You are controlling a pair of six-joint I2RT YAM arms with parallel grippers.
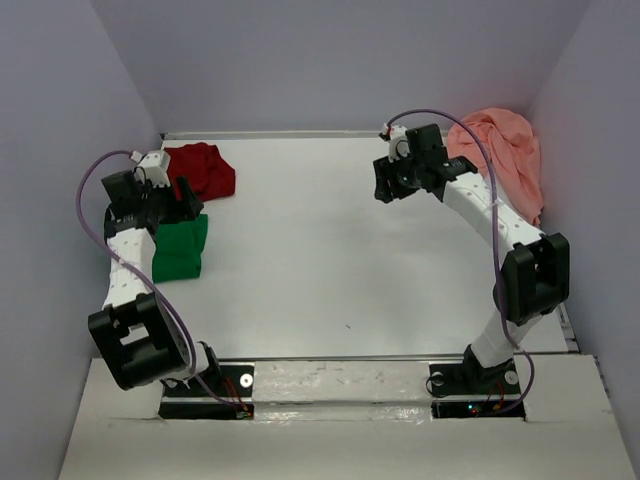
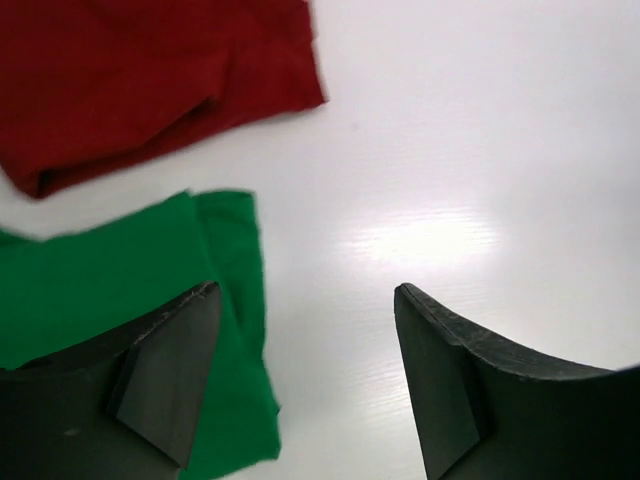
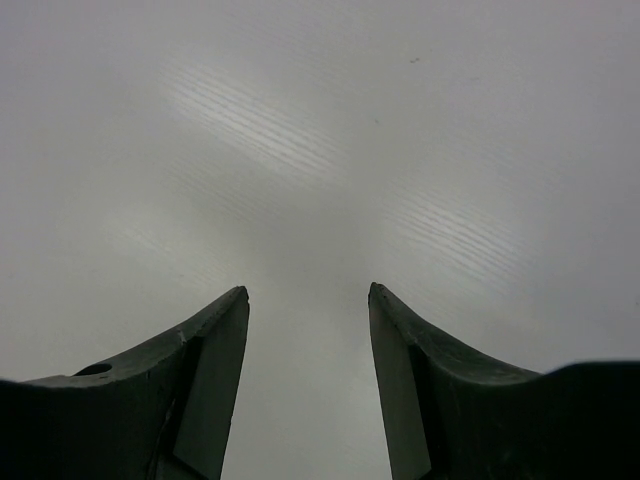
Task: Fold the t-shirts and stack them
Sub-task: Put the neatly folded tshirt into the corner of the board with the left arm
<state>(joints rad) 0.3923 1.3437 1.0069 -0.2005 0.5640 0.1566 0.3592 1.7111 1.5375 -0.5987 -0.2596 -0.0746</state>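
Bright even light; glare streaks on table (image 2: 430,240).

Left gripper (image 2: 305,300) jaws wide apart, right gripper (image 3: 308,295) jaws parted, both empty; left arm (image 1: 128,262) and right arm (image 1: 497,215) stretched forward.

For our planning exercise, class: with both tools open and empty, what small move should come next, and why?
Probably the right tool swings toward the salmon-pink shirt: it lies crumpled by the right wall, while the green shirt looks folded and the dark red shirt rumpled.

green shirt (image 1: 182,248): folded, left | red shirt (image 1: 203,170): rumpled, just behind it | pink shirt (image 1: 510,160): heaped, far-right
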